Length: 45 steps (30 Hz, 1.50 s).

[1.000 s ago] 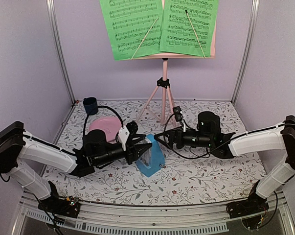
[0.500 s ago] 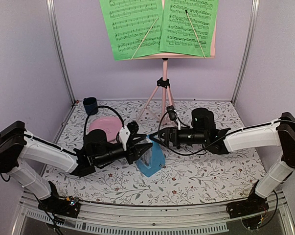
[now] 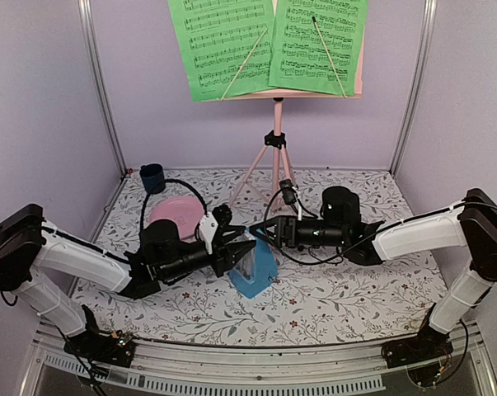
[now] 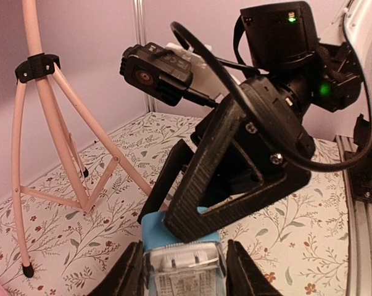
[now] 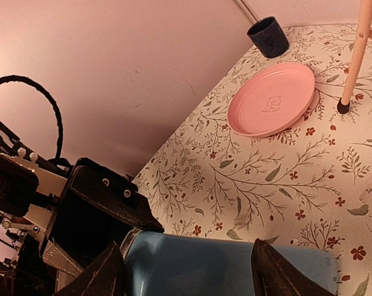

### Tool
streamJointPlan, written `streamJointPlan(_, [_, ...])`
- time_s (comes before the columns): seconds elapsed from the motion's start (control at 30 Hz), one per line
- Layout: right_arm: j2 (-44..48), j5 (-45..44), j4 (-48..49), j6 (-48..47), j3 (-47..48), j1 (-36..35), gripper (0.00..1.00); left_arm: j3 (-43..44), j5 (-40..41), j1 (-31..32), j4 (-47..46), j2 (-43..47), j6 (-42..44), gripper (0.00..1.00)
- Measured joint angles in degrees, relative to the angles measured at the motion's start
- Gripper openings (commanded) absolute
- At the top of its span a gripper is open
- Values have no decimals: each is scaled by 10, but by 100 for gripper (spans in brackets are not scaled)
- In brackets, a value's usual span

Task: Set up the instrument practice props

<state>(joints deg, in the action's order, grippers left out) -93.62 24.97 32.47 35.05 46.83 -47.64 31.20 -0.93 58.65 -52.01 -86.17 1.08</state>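
The small blue metronome (image 3: 257, 272) stands mid-table. My left gripper (image 3: 241, 250) is shut on the metronome's upper part; in the left wrist view the metronome (image 4: 153, 229) sits between the gripper's (image 4: 184, 275) fingers. My right gripper (image 3: 261, 233) is open, its jaws straddling the metronome's top from the right. In the right wrist view the blue metronome body (image 5: 192, 266) fills the gap of that gripper (image 5: 189, 274). The pink music stand (image 3: 275, 157) stands at the back and holds two green pages (image 3: 223, 45) (image 3: 318, 41). Its legs (image 4: 44, 111) show in the left wrist view.
A round pink disc (image 3: 175, 213) lies left of the metronome, behind my left arm. A small dark blue cup (image 3: 152, 177) stands in the back left corner. Both show in the right wrist view, the disc (image 5: 272, 98) and the cup (image 5: 268, 36). Purple walls enclose the table.
My right gripper has moved left, from just right of the metronome to straddling its top. The left gripper and the metronome have stayed in place.
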Motion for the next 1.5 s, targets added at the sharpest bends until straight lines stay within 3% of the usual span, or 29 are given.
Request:
streamJointPlan(0.53, [-36, -5, 123, -19, -35, -6, 63, -39, -2, 0, -63, 4, 19, 10])
streamJointPlan(0.8, [-45, -27, 145, -30, -41, 29, 62, -58, -29, 21, -74, 27, 99, 10])
streamJointPlan(1.03, [-34, -26, 138, -34, -42, 30, 72, -81, -9, 21, -61, 63, 72, 10])
streamJointPlan(1.23, [1, -28, 93, -53, -49, 35, 79, -83, 34, 1, 39, 170, -10, 10])
streamJointPlan(1.5, [23, -16, 21, -75, -28, 37, 83, -14, 79, -92, 310, 223, -139, 10])
